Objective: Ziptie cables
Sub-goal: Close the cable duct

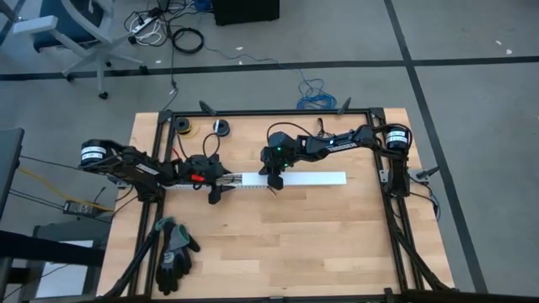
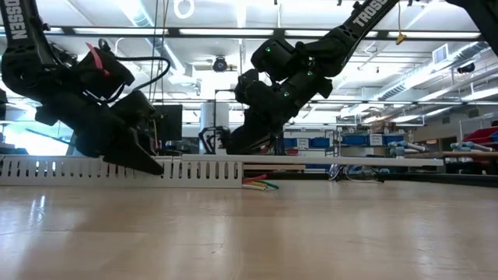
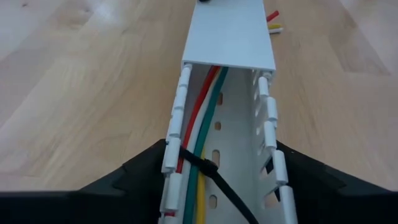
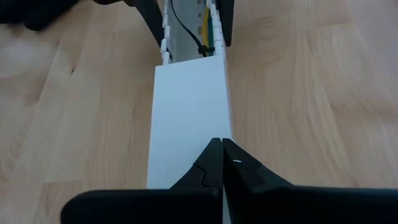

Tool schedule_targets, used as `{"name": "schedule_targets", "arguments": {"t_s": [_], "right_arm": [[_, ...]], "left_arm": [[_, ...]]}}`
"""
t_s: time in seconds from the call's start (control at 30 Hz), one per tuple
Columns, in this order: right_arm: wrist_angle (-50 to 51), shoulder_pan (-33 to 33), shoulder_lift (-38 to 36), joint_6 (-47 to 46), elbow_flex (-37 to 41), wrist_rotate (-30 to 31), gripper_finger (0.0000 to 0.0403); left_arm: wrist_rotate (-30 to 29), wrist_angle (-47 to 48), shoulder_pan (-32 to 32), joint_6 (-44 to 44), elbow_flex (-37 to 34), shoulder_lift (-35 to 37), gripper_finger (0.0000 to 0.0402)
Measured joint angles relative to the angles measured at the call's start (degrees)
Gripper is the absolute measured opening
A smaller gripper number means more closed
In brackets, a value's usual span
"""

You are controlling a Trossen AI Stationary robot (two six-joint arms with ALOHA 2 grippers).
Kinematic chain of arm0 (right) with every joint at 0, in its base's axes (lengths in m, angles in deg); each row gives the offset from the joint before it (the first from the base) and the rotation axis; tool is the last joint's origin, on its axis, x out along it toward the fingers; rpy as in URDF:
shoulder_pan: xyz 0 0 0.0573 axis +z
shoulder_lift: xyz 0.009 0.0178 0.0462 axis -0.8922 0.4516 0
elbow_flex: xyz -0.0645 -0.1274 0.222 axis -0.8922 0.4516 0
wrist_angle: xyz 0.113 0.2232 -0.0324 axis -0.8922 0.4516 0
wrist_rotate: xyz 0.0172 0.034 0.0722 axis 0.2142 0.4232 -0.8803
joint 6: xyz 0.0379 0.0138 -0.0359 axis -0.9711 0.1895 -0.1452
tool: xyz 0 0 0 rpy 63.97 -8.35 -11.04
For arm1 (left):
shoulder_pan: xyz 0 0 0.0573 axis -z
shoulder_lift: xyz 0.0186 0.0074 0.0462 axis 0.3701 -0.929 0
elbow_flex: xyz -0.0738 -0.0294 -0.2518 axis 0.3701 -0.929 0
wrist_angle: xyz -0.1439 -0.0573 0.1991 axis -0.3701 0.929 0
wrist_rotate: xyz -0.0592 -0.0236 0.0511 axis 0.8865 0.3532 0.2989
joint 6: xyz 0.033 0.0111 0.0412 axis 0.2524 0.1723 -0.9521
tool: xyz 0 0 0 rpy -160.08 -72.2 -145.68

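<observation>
A white slotted cable duct [image 1: 253, 179] lies flat across the table's middle. A white lid [image 3: 230, 31] covers its right part. The cables [image 3: 202, 118], red, white, green and yellow, run inside the uncovered part, and their ends [image 2: 261, 185] stick out of the duct in the low view. A black ziptie [image 3: 202, 167] crosses them. My left gripper [image 3: 221, 149] is open, one finger along each outer wall of the duct's uncovered part. My right gripper [image 4: 222, 142] is shut, its tips on the lid. My left gripper straddles the duct's uncovered part from the table's left, slanting down, a finger [image 3: 140, 171] beside each slotted wall; whether the fingers touch the walls I cannot tell. My right gripper rests its shut fingertips on the lid's top face [image 4: 205, 134], near the lid's left end. It comes slanting down from the table's right, and the duct stays flat on the table.
A pair of black gloves [image 1: 173, 252] lies at the near left. Two small rolls [image 1: 181, 126] [image 1: 221, 128] sit at the far edge. A black frame [image 1: 278, 112] borders the table. Bare wood [image 1: 320, 244] spreads over the near half.
</observation>
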Motion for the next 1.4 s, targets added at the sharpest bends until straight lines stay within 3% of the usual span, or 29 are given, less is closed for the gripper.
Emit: {"name": "schedule_targets", "arguments": {"t_s": [0.27, 0.5, 0.77, 1.07, 1.4], "right_arm": [[-0.7, 0.0, 0.0, 0.0, 0.0, 0.2, 0.0], [-1.6, -0.8, -4.1, 2.0, 0.1, 0.8, 0.0], [12.0, -2.4, -12.7, 3.5, 1.8, 5.2, 0.0], [13.1, -1.9, -25.4, -3.4, 16.7, 10.1, 0.0], [4.2, 0.4, -36.7, -11.4, 30.6, 12.7, 0.0]], "left_arm": [[0.0, -1.6, 0.0, -1.1, -0.3, -0.1, 0.0225], [-0.1, -2.2, 0.1, -1.0, 0.2, -0.2, 0.0229], [-0.3, 0.3, 0.1, -2.0, 3.4, -0.7, 0.0229], [-1.7, 3.2, 0.0, -4.1, 9.3, -3.9, 0.0229], [2.4, 2.0, 0.0, -6.8, 21.1, -16.2, 0.0229]]}}
